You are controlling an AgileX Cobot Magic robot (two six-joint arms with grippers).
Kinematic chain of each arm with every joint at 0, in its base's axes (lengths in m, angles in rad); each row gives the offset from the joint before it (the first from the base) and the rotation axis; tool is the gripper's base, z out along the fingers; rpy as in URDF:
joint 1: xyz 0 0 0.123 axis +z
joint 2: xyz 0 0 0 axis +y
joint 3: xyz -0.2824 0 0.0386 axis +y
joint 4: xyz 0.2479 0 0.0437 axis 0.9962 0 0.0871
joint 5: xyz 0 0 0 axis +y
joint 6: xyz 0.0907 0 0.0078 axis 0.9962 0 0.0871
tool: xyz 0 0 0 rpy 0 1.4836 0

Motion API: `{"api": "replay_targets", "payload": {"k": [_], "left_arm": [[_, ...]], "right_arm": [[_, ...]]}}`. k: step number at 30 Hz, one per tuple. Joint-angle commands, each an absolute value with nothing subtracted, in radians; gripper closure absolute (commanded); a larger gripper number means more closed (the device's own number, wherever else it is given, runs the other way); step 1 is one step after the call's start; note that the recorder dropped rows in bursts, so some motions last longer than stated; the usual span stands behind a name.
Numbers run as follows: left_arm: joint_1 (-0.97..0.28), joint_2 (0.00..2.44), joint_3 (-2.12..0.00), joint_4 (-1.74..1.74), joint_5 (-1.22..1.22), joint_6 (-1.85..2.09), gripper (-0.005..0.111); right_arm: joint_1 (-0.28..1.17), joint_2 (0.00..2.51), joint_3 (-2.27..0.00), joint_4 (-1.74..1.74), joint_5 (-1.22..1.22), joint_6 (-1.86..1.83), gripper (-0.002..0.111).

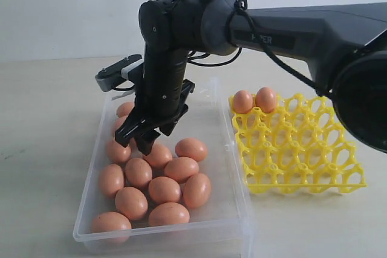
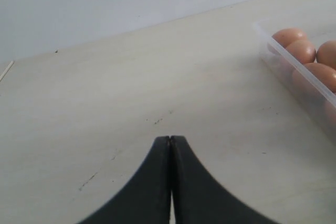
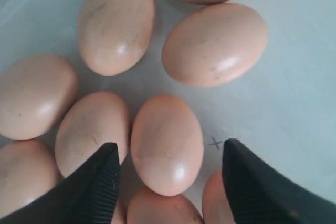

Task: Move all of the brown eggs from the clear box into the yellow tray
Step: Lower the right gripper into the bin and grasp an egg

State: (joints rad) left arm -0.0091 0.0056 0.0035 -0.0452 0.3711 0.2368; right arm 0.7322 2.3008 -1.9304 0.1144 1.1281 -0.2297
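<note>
Right tool (image 3: 170,151): my jaws stand apart, nothing held. They straddle one target egg (image 3: 167,142) that lies lengthwise between them, with a gap showing on either side. In the exterior view the right tool (image 1: 145,136) points down into the box (image 1: 199,234), low over the heap.

Step in hand, by my judgement: the pick of the next egg. I am lined up but not yet gripping.

Next move calls for: a short drop so that the pads sit at the egg's widest part, then a gentle close. Neighbours crowd the left jaw closely, one just beside it, so the descent must be straight or that jaw will nudge them. After that comes a lift clear of the box wall and a carry to a free cup.

Left tool (image 2: 170,141): closed on nothing, idle above the bare table (image 2: 105,103), outside the box.

Eggs (image 1: 164,190): smooth, orange-brown, glossy, with faint dark specks. A dozen or so lie loose on their sides in the box, many touching. Two more eggs (image 1: 243,101) stand side by side in the far corner of the tray (image 1: 302,149).

Tray: yellow lattice, just beside the box on the table, its other cups empty. The task is at an early stage.
</note>
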Motion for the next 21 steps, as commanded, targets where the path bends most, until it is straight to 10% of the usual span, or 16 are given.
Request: {"api": "replay_targets", "payload": {"k": [1,12,18,21], "left_arm": [[-0.012,0.000,0.000,-0.050,0.364,0.236,0.107],[-0.012,0.000,0.000,-0.050,0.364,0.236,0.107],[-0.012,0.000,0.000,-0.050,0.364,0.236,0.107],[-0.012,0.000,0.000,-0.050,0.364,0.236,0.107]], "right_arm": [[0.732,2.340,-1.970,0.114,1.141,-0.237,0.051],[0.732,2.404,-1.973,0.116,1.147,-0.265,0.054],[0.732,2.403,-1.973,0.116,1.147,-0.267,0.106],[0.722,2.366,-1.971,0.127,1.105,-0.266,0.108]]}}
